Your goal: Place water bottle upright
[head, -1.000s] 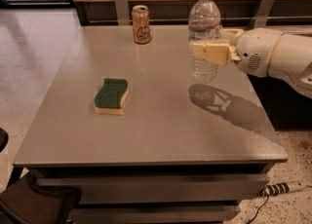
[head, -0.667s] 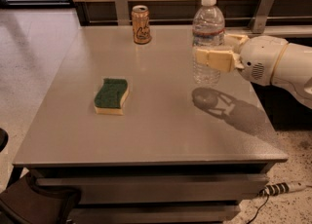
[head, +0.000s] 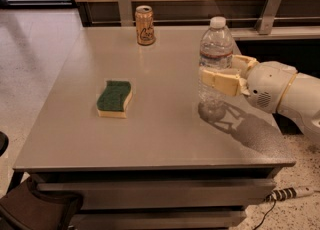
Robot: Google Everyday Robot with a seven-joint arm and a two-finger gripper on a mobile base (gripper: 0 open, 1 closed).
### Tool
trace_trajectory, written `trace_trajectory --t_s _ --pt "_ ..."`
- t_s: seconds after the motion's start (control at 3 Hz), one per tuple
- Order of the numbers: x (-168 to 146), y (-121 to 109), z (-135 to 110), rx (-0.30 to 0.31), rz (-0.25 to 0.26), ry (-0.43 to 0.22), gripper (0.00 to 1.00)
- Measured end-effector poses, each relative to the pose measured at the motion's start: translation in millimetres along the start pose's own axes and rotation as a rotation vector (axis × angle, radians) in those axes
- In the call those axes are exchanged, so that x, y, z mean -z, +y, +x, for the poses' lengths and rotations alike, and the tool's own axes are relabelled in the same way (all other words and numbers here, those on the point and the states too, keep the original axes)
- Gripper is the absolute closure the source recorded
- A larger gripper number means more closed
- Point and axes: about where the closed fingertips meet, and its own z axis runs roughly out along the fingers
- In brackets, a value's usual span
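Note:
The water bottle [head: 215,49] is clear ribbed plastic with a white cap and a white-and-red label band. It stands upright at the right side of the grey table [head: 165,139]. My gripper [head: 223,72] reaches in from the right and is shut on the bottle's middle, with one tan finger [head: 220,82] in front of it and the other behind. The bottle's base meets its shadow on the table top; I cannot tell whether it touches.
An orange-tan drink can [head: 145,25] stands at the table's far edge. A green and yellow sponge [head: 114,98] lies left of centre. A wooden wall with metal brackets [head: 270,9] runs behind. A power strip [head: 290,193] lies on the floor at the right.
My gripper and the upright bottle have moved a little right and down in the view, towards the table top. The can and sponge have not moved.

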Motion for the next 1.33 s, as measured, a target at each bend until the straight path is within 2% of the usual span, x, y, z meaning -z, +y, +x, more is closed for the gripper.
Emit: trace_trajectory --t_s 0.67,1.0,1.33 --pt "-20 12 13 -0.016 -0.005 -0.099 1.00" --pt "-26 13 17 -0.017 -0.006 -0.110 1.00" --pt "-24 16 25 -0.015 0.009 -0.087 1.00"
